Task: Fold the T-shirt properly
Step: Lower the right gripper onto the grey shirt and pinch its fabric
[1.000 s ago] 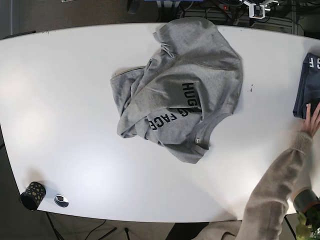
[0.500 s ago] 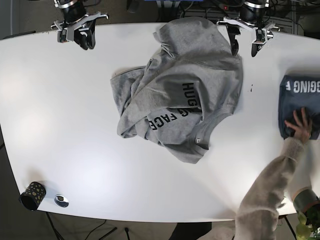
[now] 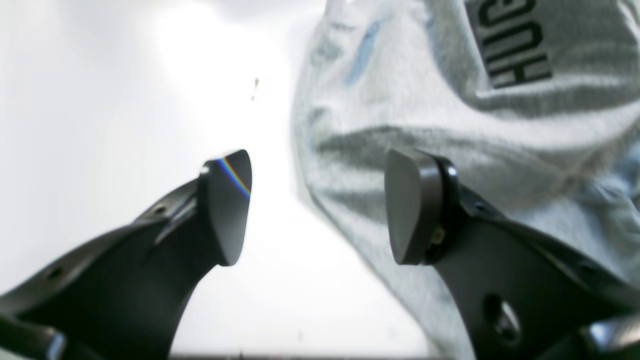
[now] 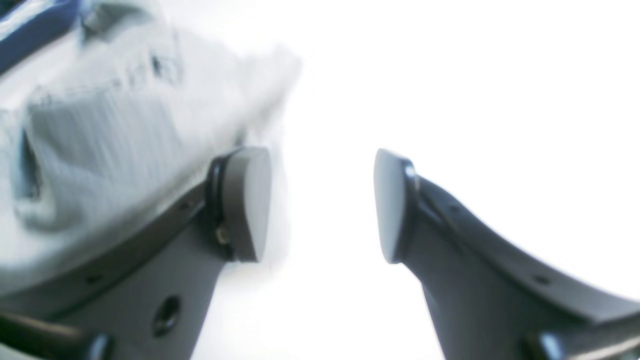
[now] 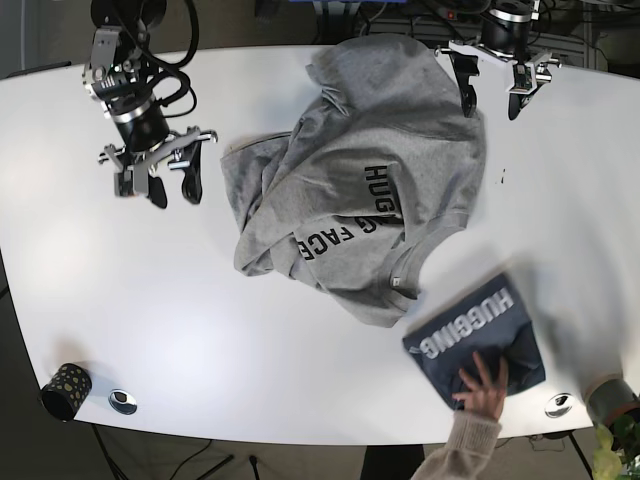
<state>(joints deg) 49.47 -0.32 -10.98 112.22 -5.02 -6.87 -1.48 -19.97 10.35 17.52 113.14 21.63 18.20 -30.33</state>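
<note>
The grey T-shirt (image 5: 370, 170) lies crumpled in the middle of the white table (image 5: 150, 300), black lettering showing on its front. My left gripper (image 5: 490, 105) hovers open at the shirt's back right corner. In the left wrist view this gripper (image 3: 320, 207) straddles the hem of the T-shirt (image 3: 450, 115), one finger over cloth and the other over bare table. My right gripper (image 5: 173, 192) is open over bare table, a short way left of the shirt's left sleeve. In the right wrist view it (image 4: 320, 205) holds nothing, and the T-shirt (image 4: 100, 130) shows blurred at the left.
A folded navy shirt (image 5: 475, 345) lies at the front right with a person's hand (image 5: 482, 388) on it. A dark speckled cup (image 5: 65, 390) and a small round object (image 5: 122, 401) sit at the front left corner. Another round object (image 5: 557, 404) is at the front right.
My right arm swung from the back left edge toward the shirt's left side. The person slid the navy shirt from the right edge to the front right. The left gripper moved a short way.
</note>
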